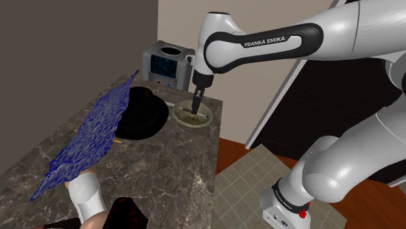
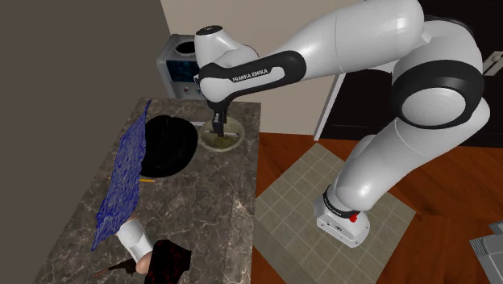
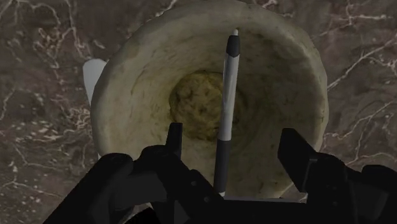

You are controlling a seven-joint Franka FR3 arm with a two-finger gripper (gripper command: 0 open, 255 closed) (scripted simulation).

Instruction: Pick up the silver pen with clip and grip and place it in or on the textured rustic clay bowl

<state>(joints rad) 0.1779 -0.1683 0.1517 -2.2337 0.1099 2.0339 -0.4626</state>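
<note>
Black two-finger gripper [image 3: 233,132] spread wide over rough beige clay bowl [image 3: 127,95]; slim silver pen with black grip [image 3: 229,95] inside bowl, between fingers, untouched, long axis running straight away from gripper

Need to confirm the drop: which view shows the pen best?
The wrist view: the pen lies full length inside the bowl, between the open gripper's fingers, untouched. The shoulder view gives a dark sliver in the bowl below the gripper; in the second exterior view it is too small to tell.
</note>
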